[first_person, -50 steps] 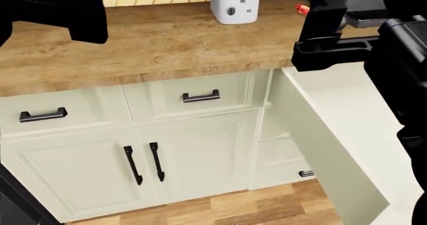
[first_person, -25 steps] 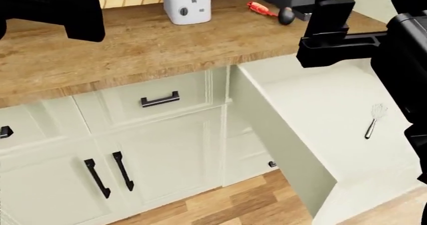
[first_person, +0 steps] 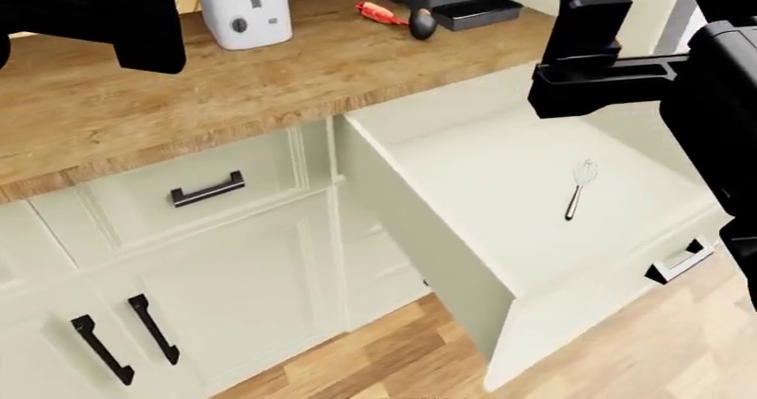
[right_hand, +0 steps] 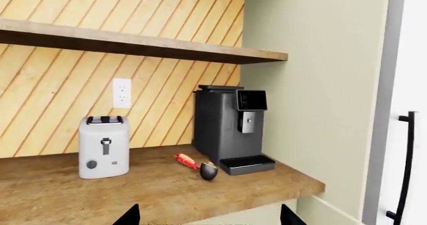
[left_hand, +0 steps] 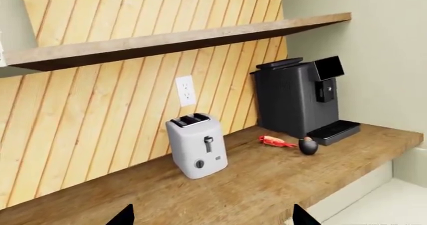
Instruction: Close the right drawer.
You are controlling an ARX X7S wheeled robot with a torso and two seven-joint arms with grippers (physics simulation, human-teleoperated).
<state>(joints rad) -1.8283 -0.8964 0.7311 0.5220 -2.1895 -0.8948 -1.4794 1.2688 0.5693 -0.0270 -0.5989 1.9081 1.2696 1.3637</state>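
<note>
The right drawer [first_person: 520,195] stands fully extended: cream-white, pale interior, black bar handle [first_person: 676,262]. Left and right claw state: both open and empty.

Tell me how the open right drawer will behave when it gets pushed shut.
The right drawer is pulled far out and wide, so an off-centre push may skew it; pressing near its handle looks safer. It seems light, nearly empty. The whisk lying loose inside will probably slide or roll.
</note>
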